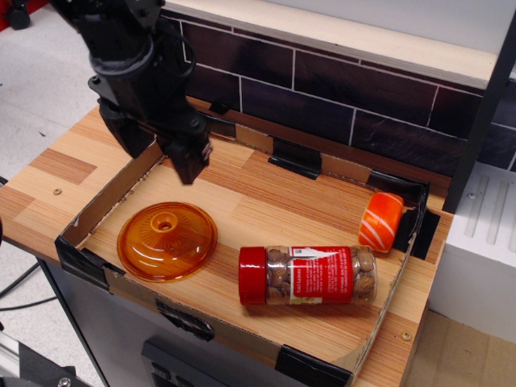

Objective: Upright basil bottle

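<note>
While the basil bottle [307,275] lies sideways near the front edge, the empty, open gripper [157,149] — back-left — should straddle its label squarely.

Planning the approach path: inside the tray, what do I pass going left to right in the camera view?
Gripper above the tray's back-left corner → flat orange lid → basil bottle, lying on its side with the red cap pointing left → small orange white-striped piece at the right wall.

red-capped basil bottle [308,275], red-and-white label, orange lid [167,240], black tool [157,145]
</note>
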Controlling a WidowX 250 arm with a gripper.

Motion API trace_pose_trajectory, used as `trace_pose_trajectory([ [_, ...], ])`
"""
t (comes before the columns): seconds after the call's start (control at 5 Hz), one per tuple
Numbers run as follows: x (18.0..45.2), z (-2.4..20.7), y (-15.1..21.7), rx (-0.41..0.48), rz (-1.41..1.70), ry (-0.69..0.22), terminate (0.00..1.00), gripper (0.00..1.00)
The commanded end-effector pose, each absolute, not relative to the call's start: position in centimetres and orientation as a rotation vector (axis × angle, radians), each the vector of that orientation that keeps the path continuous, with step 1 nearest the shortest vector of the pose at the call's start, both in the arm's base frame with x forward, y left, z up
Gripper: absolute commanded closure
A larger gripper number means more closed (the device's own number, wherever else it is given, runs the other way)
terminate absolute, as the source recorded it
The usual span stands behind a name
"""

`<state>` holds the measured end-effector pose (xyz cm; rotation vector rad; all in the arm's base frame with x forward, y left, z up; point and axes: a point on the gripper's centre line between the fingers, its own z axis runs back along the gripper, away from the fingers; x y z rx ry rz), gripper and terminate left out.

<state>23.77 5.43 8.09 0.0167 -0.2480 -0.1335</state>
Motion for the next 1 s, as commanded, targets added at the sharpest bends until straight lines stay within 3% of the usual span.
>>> trace_pose_trajectory([
  [0.0, 22.7, 8.5, 3.9, 0.041, -0.464, -0.187, 0.00, 0.00],
  [0.6, 21.7, 6.7, -0.3, -0.023, -0.673, -0.181, 0.00, 0.00],
  [0.8, 22.0, 6.1, -1.8, 0.000, -0.712, -0.189, 0.00, 0.00],
])
